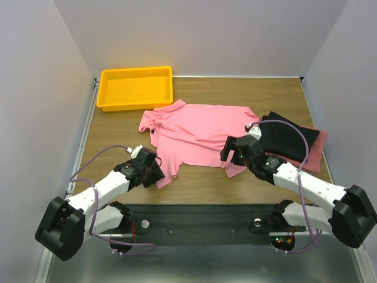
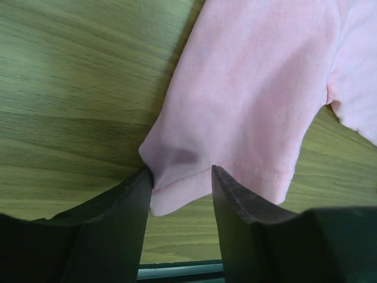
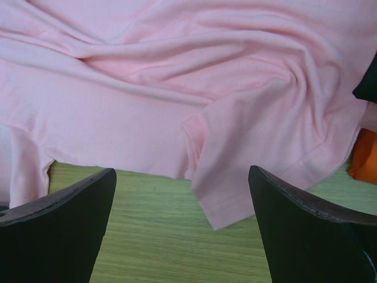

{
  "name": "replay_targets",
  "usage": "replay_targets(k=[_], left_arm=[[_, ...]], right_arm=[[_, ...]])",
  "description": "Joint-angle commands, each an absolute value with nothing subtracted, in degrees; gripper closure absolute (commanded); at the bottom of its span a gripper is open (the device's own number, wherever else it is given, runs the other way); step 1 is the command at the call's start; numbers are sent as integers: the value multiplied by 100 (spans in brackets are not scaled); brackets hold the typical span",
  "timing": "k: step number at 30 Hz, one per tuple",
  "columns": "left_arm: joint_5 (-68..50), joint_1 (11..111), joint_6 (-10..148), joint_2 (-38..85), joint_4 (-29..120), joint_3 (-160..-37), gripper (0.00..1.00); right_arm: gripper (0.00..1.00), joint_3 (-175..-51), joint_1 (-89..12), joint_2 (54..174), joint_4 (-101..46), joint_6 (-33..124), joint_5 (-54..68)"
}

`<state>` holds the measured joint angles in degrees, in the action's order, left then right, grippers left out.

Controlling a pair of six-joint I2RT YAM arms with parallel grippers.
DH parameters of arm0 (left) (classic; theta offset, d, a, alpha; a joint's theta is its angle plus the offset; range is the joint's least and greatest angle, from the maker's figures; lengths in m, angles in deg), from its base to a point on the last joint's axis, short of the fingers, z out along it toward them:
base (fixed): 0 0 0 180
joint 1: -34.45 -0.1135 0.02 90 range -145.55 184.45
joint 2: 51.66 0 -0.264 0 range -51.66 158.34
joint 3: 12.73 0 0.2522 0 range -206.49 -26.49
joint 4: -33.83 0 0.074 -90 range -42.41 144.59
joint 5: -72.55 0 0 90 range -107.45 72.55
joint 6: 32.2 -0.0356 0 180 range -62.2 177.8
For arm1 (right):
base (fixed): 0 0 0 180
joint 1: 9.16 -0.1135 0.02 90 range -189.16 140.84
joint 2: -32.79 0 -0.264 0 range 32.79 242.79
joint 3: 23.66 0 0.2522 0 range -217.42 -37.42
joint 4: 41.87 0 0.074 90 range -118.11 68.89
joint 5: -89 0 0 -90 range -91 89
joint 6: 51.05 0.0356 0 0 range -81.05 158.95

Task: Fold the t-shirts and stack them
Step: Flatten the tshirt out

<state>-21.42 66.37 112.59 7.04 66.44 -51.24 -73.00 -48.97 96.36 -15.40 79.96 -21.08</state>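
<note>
The large pink collared shirt [image 1: 200,132] lies spread flat in the middle of the table, collar toward the far left. My left gripper [image 1: 155,172] is at its near-left sleeve. In the left wrist view the sleeve's hem corner [image 2: 177,188] lies between the parted fingers [image 2: 132,206], and the left finger touches the cloth. My right gripper [image 1: 233,154] is wide open just above the shirt's near-right bottom hem corner and holds nothing. A folded black shirt [image 1: 288,138] lies on a folded pink one [image 1: 317,154] at the right, with an orange-red edge [image 1: 274,160] showing.
The yellow plastic tray [image 1: 135,88] stands at the far left, touching the shirt's collar side. White walls close in the table on the left, far and right sides. Bare wood [image 1: 200,183] runs along the near edge between the arms.
</note>
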Motion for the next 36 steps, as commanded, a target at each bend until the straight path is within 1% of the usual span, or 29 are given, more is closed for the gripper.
replay_targets(k=[1,10,13,18,20,22,23,24,25,27,29,31,32,34,36], left_arm=[[-1877,6793,11300,951,7237,-5136,46],[-1939,7258,11299,1584,8194,-5883,44],[-1947,7347,11317,1838,8230,-5988,43],[-2105,7558,11230,2681,8406,-6349,43],[-2167,7610,11203,2927,8406,-6428,48],[-2185,7628,11194,3016,8363,-6420,64],[-2185,7637,11168,3095,8310,-6402,73],[-2202,7646,11159,3113,8292,-6402,97],[-2211,7637,11142,3122,8266,-6393,100],[-2369,7646,11142,3113,8231,-6428,100],[-2596,7637,11159,3017,8353,-6577,100],[-3044,7646,11333,2894,8476,-6700,100],[-3411,7637,11422,2746,8616,-6796,100],[-3730,7567,11615,2491,8731,-6885,100],[-4012,7479,11686,2297,8775,-6903,100]], right_arm=[[0,-7275,-4906,9441,-1475,8104,-2526],[0,-7267,-4897,9511,-1379,8061,-2693],[0,-7249,-4897,9537,-1378,8061,-2807],[0,-7258,-4862,9599,-1370,8017,-2816],[0,-7232,-4845,9616,-1370,8025,-2869],[0,-7196,-4827,9625,-1370,8034,-2869],[0,-7188,-4810,9625,-1361,8034,-2878],[0,-7161,-4801,9616,-1361,8043,-2852],[0,-7144,-4801,9608,-1361,8043,-2825],[0,-7126,-4792,9616,-1317,8061,-2755],[0,-7152,-4792,9669,-1212,8052,-2405],[0,-7187,-4792,9722,-1107,8035,-1879],[0,-7196,-4792,9800,-941,8060,-1754],[0,-7249,-4827,9949,-633,8227,-1525],[0,-7319,-4914,10266,-395,8394,-1646]])
